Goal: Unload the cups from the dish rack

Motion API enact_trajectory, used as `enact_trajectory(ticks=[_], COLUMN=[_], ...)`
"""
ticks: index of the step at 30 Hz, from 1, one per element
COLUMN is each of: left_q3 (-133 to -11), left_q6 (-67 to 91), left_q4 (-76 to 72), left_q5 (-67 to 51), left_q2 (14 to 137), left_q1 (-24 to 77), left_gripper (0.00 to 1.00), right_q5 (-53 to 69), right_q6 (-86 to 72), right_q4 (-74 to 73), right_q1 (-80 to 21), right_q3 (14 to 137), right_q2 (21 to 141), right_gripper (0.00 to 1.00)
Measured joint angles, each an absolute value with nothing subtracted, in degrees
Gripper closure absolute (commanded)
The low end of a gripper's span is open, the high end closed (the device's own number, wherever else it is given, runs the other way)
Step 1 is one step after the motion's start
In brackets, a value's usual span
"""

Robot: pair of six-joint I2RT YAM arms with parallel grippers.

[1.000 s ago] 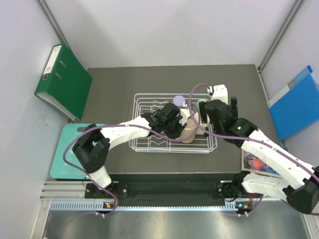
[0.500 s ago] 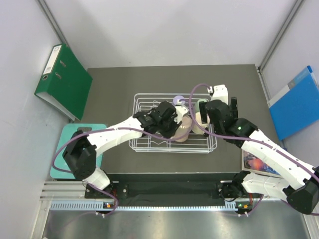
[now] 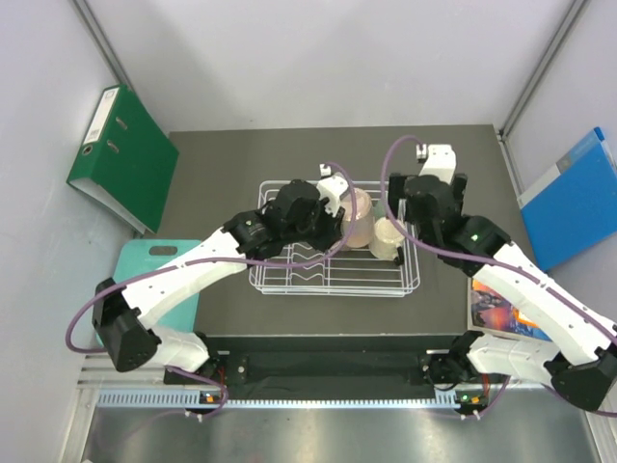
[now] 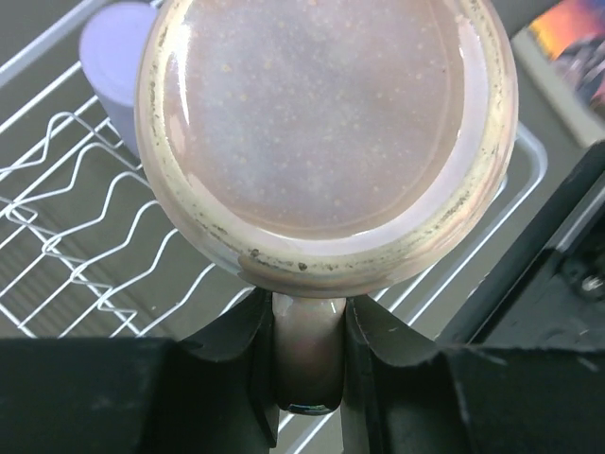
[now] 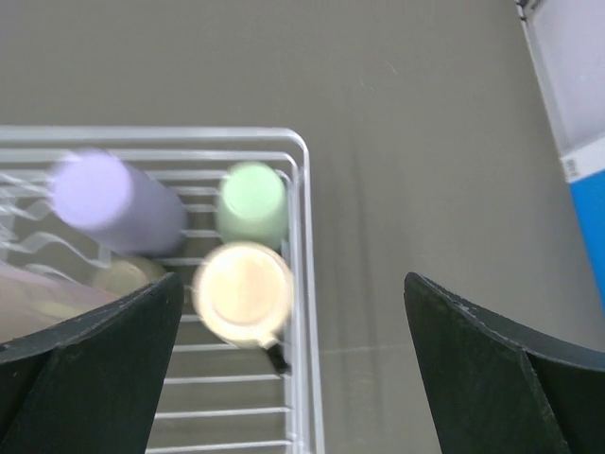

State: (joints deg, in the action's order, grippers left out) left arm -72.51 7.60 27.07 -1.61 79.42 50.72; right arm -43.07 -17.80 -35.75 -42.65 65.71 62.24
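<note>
Fingers (image 4: 378, 374) of my left gripper (image 4: 308, 378) are clamped tight on the handle (image 4: 307, 345) of a pink mug (image 4: 326, 132), whose speckled base faces my wrist. Beyond the mug lies the white wire rack (image 4: 57, 236), and a lavender tumbler (image 4: 118, 57) stands past my fingertips to the left. My right gripper (image 5: 293, 284) is spread wide and touches nothing. Below and between its fingers, a cream cup (image 5: 244, 288) and a mint-green cup (image 5: 253, 200) sit in the rack's corner. A green binder (image 3: 120, 154) has a spine label too small to read.
</note>
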Motion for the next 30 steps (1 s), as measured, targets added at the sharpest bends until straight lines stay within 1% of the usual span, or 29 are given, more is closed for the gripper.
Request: enact_trajectory(ticks=[3,8,11,14,15,17,19,21,24,30], left_q3=[-72.49,-69.67,-65.43,-60.29,-58.67,-53.36,-48.64,-45.78,-44.77,-45.52], left_q6=[11.6,20.45,28.14,37.41,40.14,48.75,56.73,63.7,72.79,77.32], left_q4=[24.73,16.05,8.88,0.38,-2.37,-12.1,-20.6,-28.01,-37.69,-43.9], left_q5=[-1.54,-2.85,-5.52,-9.89,-11.11,-14.46,-17.15,-19.29,-25.1,-35.18], left_q2=[77.78,75.0,72.62,71.07,70.96,70.87,71.57,73.34,77.56,77.71], left_q1=[50.7,48.86,45.08,38.46,36.27,30.87,26.5,24.38,23.94,25.12], left_gripper=[1.0,1.0,1.0,1.0,1.0,1.0,1.0,1.0,1.0,1.0], right_q5=[-42.61,-36.62,-31.92,-27.77,-25.74,-19.84,-11.94,-3.68,5.43,16.64], right_q6=[-20.8,-23.14,-25.76,-28.27,-29.02,-31.57,-35.42,-40.23,-45.19,-48.14], right_q4=[-34.74,-29.32,-26.0,-22.81,-21.65,-17.96,-12.75,-6.81,-1.26,5.8], right_q1=[-42.65,-42.44,-41.19,-39.59,-38.83,-36.03,-31.29,-26.57,-23.79,-23.77], right_q3=[69.67,69.78,69.78,68.95,68.2,65.21,60.73,55.33,50.46,50.59], right_q2=[62.24,58.5,56.75,55.81,55.42,54.0,52.49,51.44,52.14,54.94], right_gripper=[0.0,0.01,0.02,0.07,0.07,0.12,0.15,0.15,0.15,0.14])
